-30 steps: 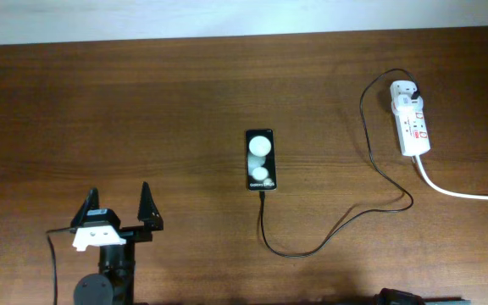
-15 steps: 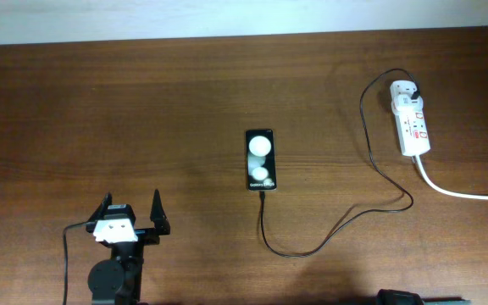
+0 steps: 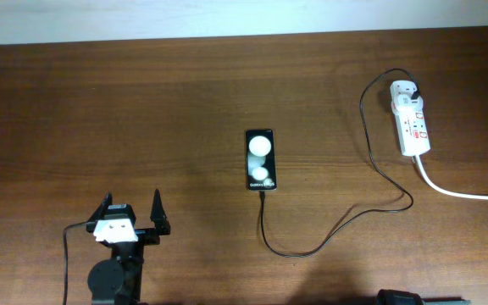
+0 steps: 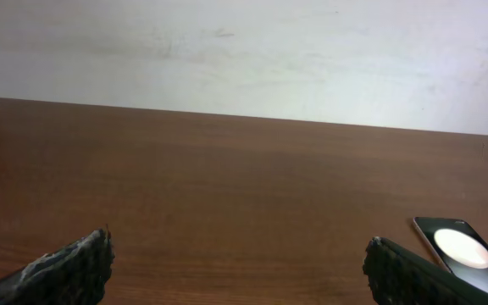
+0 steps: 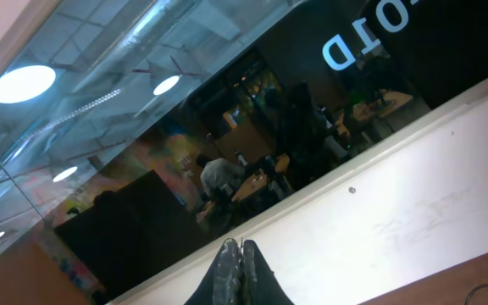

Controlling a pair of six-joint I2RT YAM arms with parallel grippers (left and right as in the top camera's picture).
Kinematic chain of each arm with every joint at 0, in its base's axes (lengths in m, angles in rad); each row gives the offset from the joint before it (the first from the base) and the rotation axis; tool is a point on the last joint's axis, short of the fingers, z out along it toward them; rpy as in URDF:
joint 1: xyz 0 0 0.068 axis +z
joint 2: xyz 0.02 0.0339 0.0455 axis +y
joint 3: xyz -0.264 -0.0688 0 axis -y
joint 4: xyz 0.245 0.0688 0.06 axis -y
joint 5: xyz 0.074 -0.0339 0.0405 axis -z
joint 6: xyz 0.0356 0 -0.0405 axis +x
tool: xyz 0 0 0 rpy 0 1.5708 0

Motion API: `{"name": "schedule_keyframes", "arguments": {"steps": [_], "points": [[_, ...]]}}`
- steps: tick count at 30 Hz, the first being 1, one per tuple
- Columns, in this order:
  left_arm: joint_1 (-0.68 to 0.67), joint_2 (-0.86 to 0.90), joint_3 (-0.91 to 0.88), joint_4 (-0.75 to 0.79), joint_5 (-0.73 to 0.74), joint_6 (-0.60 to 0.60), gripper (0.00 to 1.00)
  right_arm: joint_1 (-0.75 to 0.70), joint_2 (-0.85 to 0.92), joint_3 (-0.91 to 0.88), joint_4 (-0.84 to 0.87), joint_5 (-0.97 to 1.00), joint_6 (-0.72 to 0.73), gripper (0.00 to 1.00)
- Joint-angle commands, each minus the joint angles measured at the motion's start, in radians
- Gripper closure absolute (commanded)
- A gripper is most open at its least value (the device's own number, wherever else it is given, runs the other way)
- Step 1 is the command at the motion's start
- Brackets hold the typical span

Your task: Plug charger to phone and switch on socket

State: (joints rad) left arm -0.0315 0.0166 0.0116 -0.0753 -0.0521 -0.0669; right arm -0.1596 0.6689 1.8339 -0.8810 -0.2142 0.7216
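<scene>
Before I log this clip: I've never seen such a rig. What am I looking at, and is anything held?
Two robot arms work at a brown table. One picture looks down from above; the other two come from cameras on the wrists. The left claw is open and empty. The right claw is shut, holds nothing, and its camera is tipped up at a window. On the table lie a phone, a black charger cable running from it to a white socket strip.

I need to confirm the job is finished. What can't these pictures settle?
- Power strip switches: too small in the overhead view to read on or off.
- Charger cable tip at the smartphone: too small to confirm seating.
- Right end effector: outside the overhead view; its wrist camera faces away from the table.
</scene>
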Motion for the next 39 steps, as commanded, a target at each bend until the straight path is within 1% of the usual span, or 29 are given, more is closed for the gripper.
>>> {"name": "schedule_keyframes", "arguments": {"steps": [1,4,6,7,8,9,10,11,13,15,16,17,18,19,20,22,23,25,26,29,30,31,33,34,36,39], "points": [[0.002,-0.005,-0.003,-0.005,0.011,0.019,0.01,0.075,-0.027,0.002,0.018,0.018,-0.014,0.95],[0.002,-0.005,-0.003,-0.005,0.011,0.02,0.01,0.161,-0.043,0.002,0.023,0.043,-0.013,0.94],[0.002,-0.005,-0.003,-0.005,0.011,0.02,0.01,0.211,-0.043,0.002,0.026,0.048,-0.014,0.87],[0.002,-0.005,-0.003,-0.005,0.011,0.019,0.01,0.219,-0.043,0.002,0.024,0.05,-0.014,0.78],[0.002,-0.005,-0.003,-0.005,0.011,0.02,0.01,0.219,-0.043,0.002,0.012,0.05,-0.014,0.61],[0.002,-0.005,-0.003,-0.005,0.011,0.02,0.01,0.219,-0.043,0.002,-0.021,0.05,-0.014,0.34],[0.002,-0.005,-0.003,-0.005,0.011,0.02,0.01,0.219,-0.043,0.002,-0.072,0.051,-0.014,0.09],[0.002,-0.005,-0.003,-0.005,0.011,0.02,0.01,0.219,-0.043,0.002,-0.123,0.074,-0.014,0.01],[0.002,-0.005,-0.003,-0.005,0.011,0.019,0.01,0.219,-0.043,0.002,-0.249,0.156,-0.014,0.01],[0.002,-0.005,-0.003,-0.005,0.011,0.019,0.01,0.219,-0.043,0.002,-0.322,0.182,-0.014,0.01],[0.002,-0.005,-0.003,-0.005,0.011,0.019,0.01,0.219,-0.043,0.002,-0.386,0.239,-0.014,0.01],[0.002,-0.005,-0.003,-0.005,0.011,0.02,0.01,0.218,-0.043,-0.003,-0.428,0.307,-0.059,0.01],[0.002,-0.005,-0.003,-0.005,0.011,0.019,0.01,0.218,-0.043,-0.029,-0.429,0.305,-0.221,0.01],[0.002,-0.005,-0.003,-0.005,0.011,0.02,0.01,0.218,-0.043,-0.058,-0.429,0.305,-0.293,0.01],[0.002,-0.005,-0.003,-0.005,0.011,0.02,0.01,0.219,-0.043,-0.104,-0.428,0.3,-0.341,0.01],[0.002,-0.005,-0.003,-0.005,0.011,0.019,0.01,0.219,-0.043,-0.205,-0.413,0.292,-0.349,0.01],[0.002,-0.005,-0.003,-0.005,0.011,0.02,0.01,0.218,-0.043,-0.266,-0.379,0.29,-0.365,0.01],[0.002,-0.005,-0.003,-0.005,0.011,0.019,0.01,0.218,-0.058,-0.413,-0.218,0.199,-0.533,0.01],[0.002,-0.005,-0.003,-0.005,0.011,0.02,0.01,0.218,-0.092,-0.526,-0.102,0.167,-0.568,0.01],[0.002,-0.005,-0.003,-0.005,0.011,0.019,0.01,0.218,-0.24,-0.819,0.187,0.165,-0.569,0.01],[0.002,-0.005,-0.003,-0.005,0.011,0.019,0.01,0.217,-0.287,-0.905,0.256,0.165,-0.569,0.01],[0.002,-0.005,-0.003,-0.005,0.011,0.019,0.01,0.196,-0.354,-1.028,0.341,0.161,-0.568,0.01],[0.002,-0.005,-0.003,-0.005,0.011,0.02,0.01,0.15,-0.432,-1.171,0.45,0.133,-0.568,0.01],[0.002,-0.005,-0.003,-0.005,0.011,0.02,0.01,0.122,-0.484,-1.274,0.547,0.112,-0.568,0.01],[0.002,-0.005,-0.003,-0.005,0.011,0.019,0.01,0.111,-0.561,-1.415,0.663,0.117,-0.568,0.01],[0.002,-0.005,-0.003,-0.005,0.011,0.019,0.01,0.11,-0.621,-1.534,0.754,0.125,-0.568,0.01]]}}
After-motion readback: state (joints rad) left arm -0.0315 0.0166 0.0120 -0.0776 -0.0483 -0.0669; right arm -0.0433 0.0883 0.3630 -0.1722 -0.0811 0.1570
